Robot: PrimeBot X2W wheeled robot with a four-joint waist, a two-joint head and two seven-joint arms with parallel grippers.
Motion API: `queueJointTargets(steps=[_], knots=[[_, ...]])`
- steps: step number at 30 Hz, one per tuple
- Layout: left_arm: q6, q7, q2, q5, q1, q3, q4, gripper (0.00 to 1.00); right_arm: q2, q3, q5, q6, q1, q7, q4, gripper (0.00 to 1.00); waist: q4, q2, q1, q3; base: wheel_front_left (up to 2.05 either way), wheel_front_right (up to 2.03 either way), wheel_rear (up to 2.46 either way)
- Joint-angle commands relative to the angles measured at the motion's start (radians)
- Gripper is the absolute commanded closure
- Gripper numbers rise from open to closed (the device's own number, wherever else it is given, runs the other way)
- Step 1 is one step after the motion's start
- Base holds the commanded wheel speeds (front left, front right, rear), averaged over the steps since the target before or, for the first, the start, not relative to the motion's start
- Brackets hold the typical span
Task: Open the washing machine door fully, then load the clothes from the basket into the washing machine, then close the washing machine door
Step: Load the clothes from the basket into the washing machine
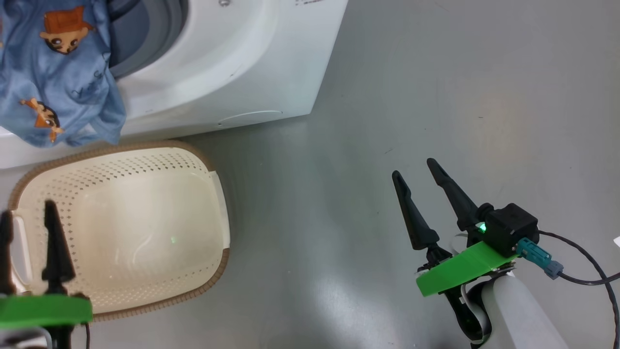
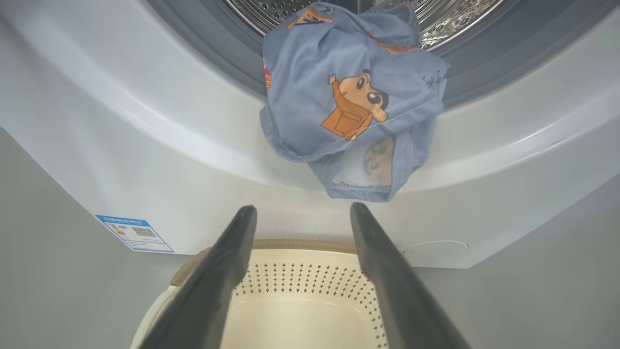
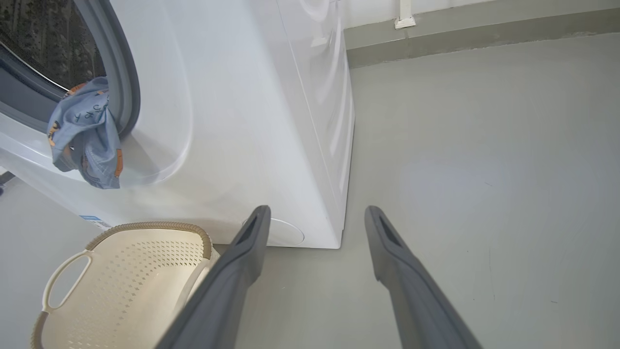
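clothes [image 2: 348,97]: draped over the lower lip of the washing machine [image 1: 232,72] opening, partly hung down the white front, well apart from both grippers
basket [image 1: 121,165]: parked on the grey floor [image 1: 436,97] right under the clothes, just beside the machine
left gripper [image 1: 26,209]: fingers spread wide, held over the basket, pointed toward the clothes
right gripper [image 1: 413,167]: fingers spread wide too, held over bare floor, off to the basket's side

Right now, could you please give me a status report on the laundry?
Left hand and right hand open, empty. Clothes draped over washing machine opening's lip, part hanging outside. Basket empty. Hanging part may block closing.
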Motion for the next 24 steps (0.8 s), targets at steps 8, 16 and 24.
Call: queueJointTargets(steps=[8, 16, 24], knots=[[-0.002, -0.005, 0.006, 0.012, 0.103, 0.034, -0.013, 0.00, 0.006, 0.025, -0.003, 0.002, 0.004, -0.005, -0.012, 0.00, 0.004, -0.0001, 0.0000, -0.004, 0.00, 0.00, 0.00], [-0.002, -0.005, -0.012, 0.016, 0.112, 0.035, -0.009, 0.00, 0.006, 0.029, -0.003, 0.002, 0.005, -0.005, -0.010, 0.00, 0.003, -0.0001, 0.0000, -0.003, 0.00, 0.00, 0.00], [-0.002, -0.005, -0.010, 0.016, 0.096, 0.032, -0.002, 0.00, 0.006, 0.027, 0.000, 0.002, 0.008, -0.005, -0.013, 0.00, -0.005, -0.0001, 0.0000, -0.001, 0.00, 0.00, 0.00]])
